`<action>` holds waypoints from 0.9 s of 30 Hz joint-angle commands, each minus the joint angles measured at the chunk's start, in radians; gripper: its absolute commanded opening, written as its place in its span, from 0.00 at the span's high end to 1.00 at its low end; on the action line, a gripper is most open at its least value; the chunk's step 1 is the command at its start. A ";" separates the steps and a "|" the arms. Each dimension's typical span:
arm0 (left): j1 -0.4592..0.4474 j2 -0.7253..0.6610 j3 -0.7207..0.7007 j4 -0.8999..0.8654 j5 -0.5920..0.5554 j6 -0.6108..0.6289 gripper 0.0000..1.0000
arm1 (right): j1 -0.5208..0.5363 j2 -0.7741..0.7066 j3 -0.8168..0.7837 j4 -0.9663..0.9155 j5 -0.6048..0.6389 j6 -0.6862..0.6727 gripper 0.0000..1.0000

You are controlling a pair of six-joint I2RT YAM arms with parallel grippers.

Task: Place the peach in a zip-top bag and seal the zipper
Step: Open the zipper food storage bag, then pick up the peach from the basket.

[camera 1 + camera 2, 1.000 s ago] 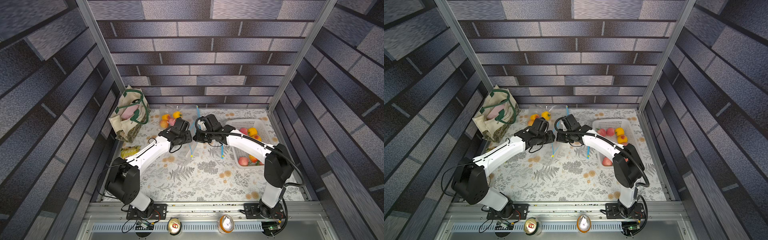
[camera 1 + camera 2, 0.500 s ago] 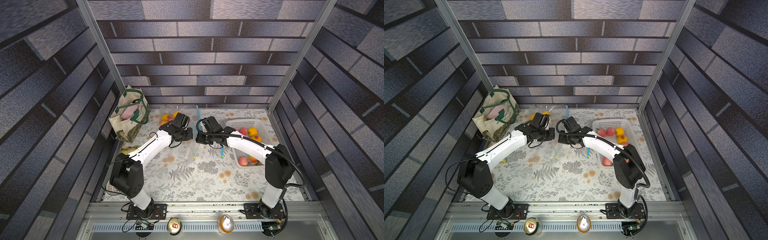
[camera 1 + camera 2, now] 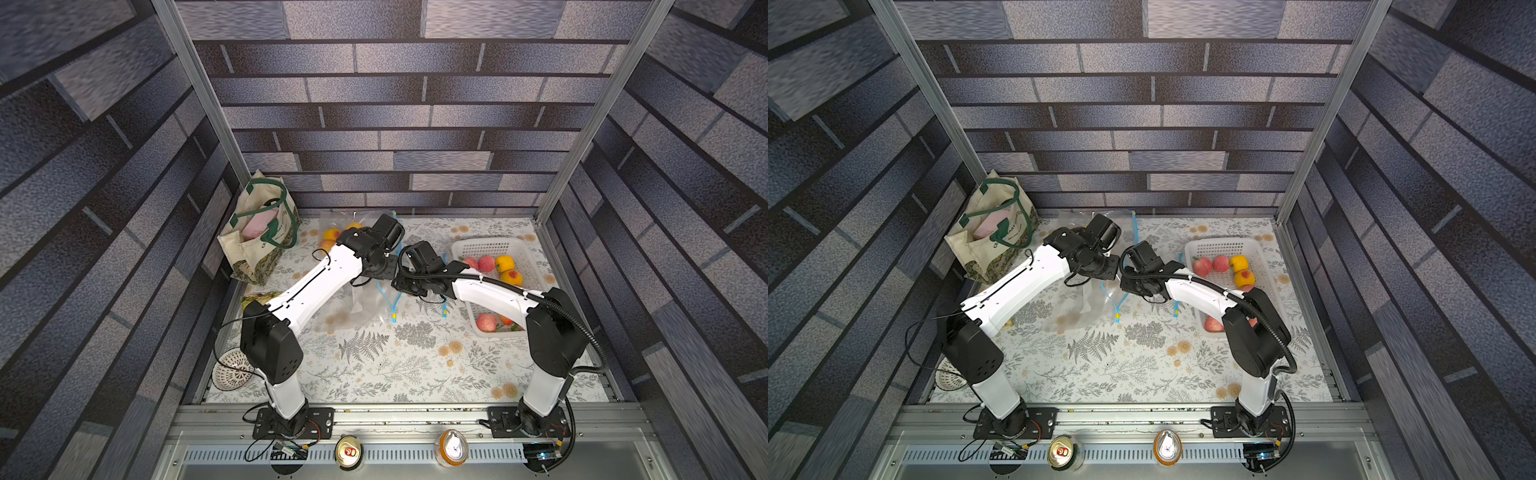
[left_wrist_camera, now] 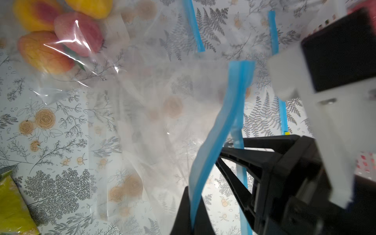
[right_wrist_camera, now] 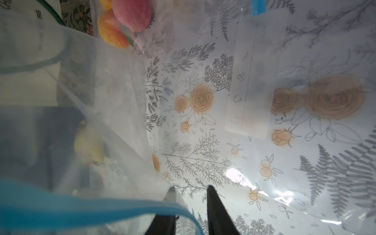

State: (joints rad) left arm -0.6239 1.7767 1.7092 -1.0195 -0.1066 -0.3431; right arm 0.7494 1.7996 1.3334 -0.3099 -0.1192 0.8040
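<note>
**Both top views.** A clear zip-top bag lies crumpled on the floral tablecloth, just to the left of the white slotted basket. Both wrists meet above the bag's mouth.

**Left wrist view.** The left gripper is closed on the bag's blue zipper strip, pinching one lip and holding it raised off the cloth.

**Right wrist view.** The right gripper has its jaws apart and clamps nothing. The blue strip crosses in front of one finger, which is seen through the film, while the other finger is bare.

**Fruit.** In the basket sit pink peaches beside yellow-orange fruit. One more peach rests at the basket's near end, partly behind the right arm. A second clear bag lies farther from the basket than the held one, toward the back wall. It contains a pink peach and orange-yellow fruit.

**Surroundings.** A canvas tote with green handles stands well apart from the basket, at the far left corner — its contents are too indistinct to name.
</note>
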 commanded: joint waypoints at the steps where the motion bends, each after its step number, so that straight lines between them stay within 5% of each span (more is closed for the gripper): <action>1: 0.012 0.068 0.011 -0.055 0.018 0.010 1.00 | -0.009 -0.105 -0.033 -0.035 -0.032 -0.085 0.56; 6: 0.007 0.123 0.055 -0.021 0.081 -0.003 1.00 | -0.073 -0.265 -0.111 -0.112 -0.080 -0.149 0.43; 12: -0.001 0.158 0.092 -0.016 0.113 -0.003 1.00 | -0.298 -0.439 -0.213 -0.153 -0.059 -0.184 0.32; 19: -0.006 0.174 0.118 -0.007 0.149 -0.017 1.00 | -0.535 -0.345 -0.218 -0.136 -0.009 -0.251 0.26; 27: -0.006 0.158 0.082 0.063 0.188 -0.077 1.00 | -0.554 -0.172 -0.161 -0.075 0.062 -0.203 0.20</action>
State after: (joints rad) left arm -0.6235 1.9495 1.8042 -0.9932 0.0517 -0.3721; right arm 0.1902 1.6047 1.1469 -0.4175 -0.1055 0.5838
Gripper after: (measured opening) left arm 0.051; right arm 0.796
